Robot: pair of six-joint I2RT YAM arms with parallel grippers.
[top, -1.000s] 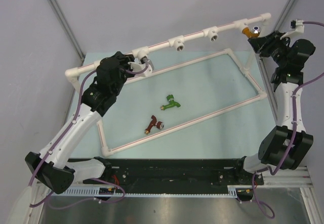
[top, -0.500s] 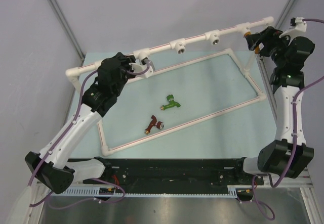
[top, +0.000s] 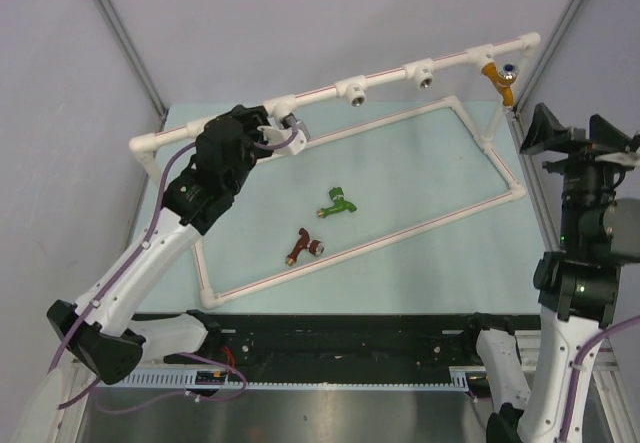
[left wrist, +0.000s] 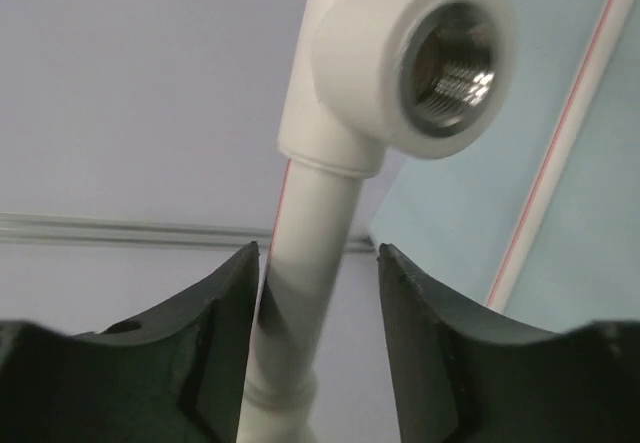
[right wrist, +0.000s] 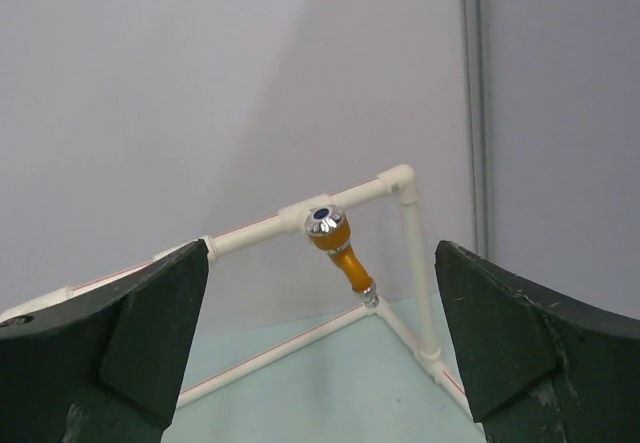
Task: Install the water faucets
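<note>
I count one in: orange faucet [top: 500, 75] on pipe frame [top: 390, 76]. Green faucet [top: 337, 203], red-brown faucet [top: 303, 247] loose on table [top: 420, 173]. Right tool [top: 570, 128] spread; left tool [left wrist: 318, 263] straddles pipe, pinch unclear.

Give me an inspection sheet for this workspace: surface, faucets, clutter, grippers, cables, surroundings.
Surface: pale green mat carrying the white pipe frame.
Job's things: orange faucet sits in the rightmost tee of the top rail. The green faucet and dark red faucet lie loose on the mat.
Clutter: nothing seen.
Grippers: left gripper straddles the top rail beside an empty tee socket, but contact is not certain. The right gripper is open and holds nothing.
Cables: purple cables run along both arms, away from the faucets.
Surroundings: plain grey walls, with metal posts at the corners.
</note>
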